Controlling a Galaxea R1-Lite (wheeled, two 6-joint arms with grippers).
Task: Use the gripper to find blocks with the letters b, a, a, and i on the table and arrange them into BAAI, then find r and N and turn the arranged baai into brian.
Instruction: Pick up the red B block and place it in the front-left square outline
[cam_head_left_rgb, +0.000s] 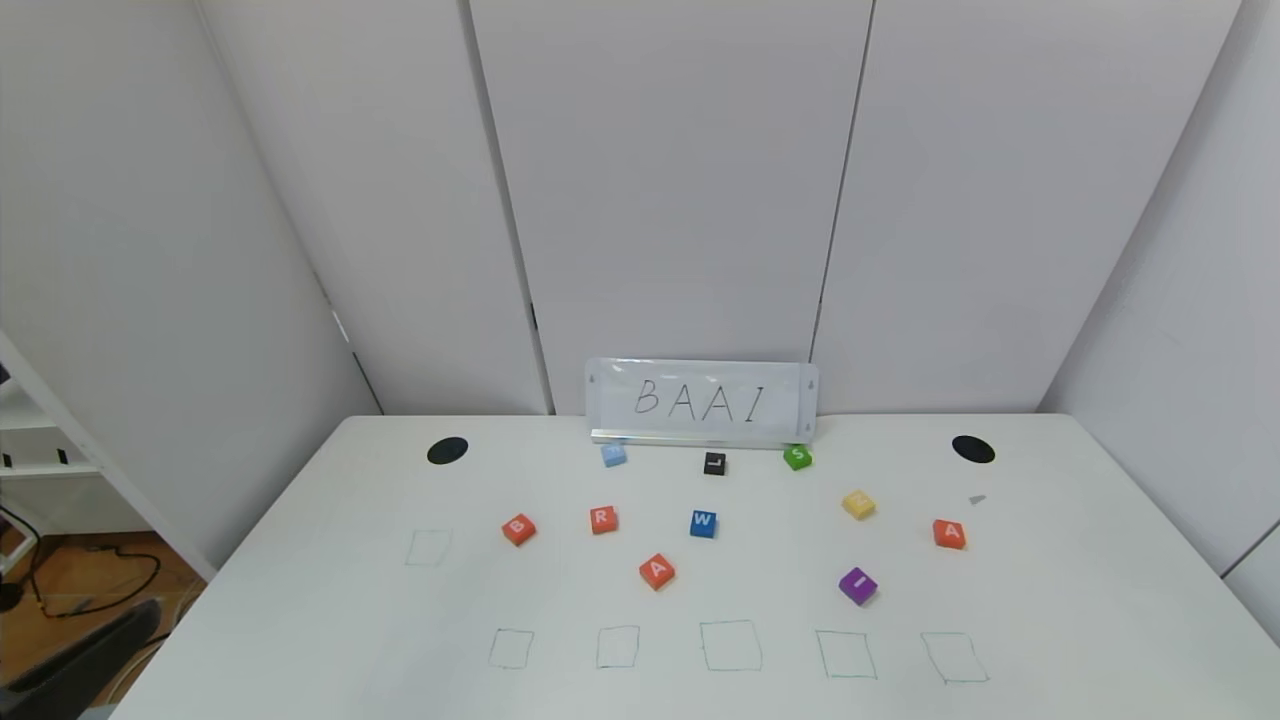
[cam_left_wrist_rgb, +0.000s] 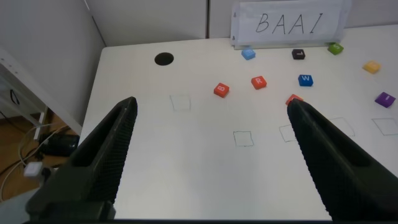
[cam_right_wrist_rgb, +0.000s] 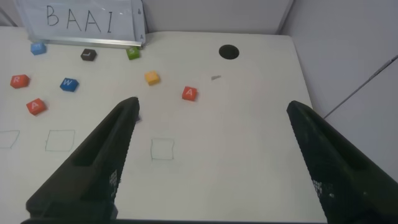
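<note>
On the white table (cam_head_left_rgb: 300, 600) lie the orange-red B block (cam_head_left_rgb: 518, 528), an A block (cam_head_left_rgb: 656, 571) near the middle, a second A block (cam_head_left_rgb: 948, 533) at the right, and the purple I block (cam_head_left_rgb: 857, 585). The orange-red R block (cam_head_left_rgb: 603, 519) sits just right of B. A yellow block (cam_head_left_rgb: 858, 504) bears a pale letter I cannot read, so N is not certain. Only part of my left gripper appears in the head view. My left gripper (cam_left_wrist_rgb: 211, 106) hangs open above the near left table. My right gripper (cam_right_wrist_rgb: 212, 106) hangs open above the near right table. Both hold nothing.
A blue W block (cam_head_left_rgb: 702, 523), a light blue block (cam_head_left_rgb: 613, 454), a black L block (cam_head_left_rgb: 714, 463) and a green S block (cam_head_left_rgb: 797, 457) lie toward the back. A BAAI sign (cam_head_left_rgb: 700, 400) stands at the far edge. Green drawn squares (cam_head_left_rgb: 731, 645) line the front.
</note>
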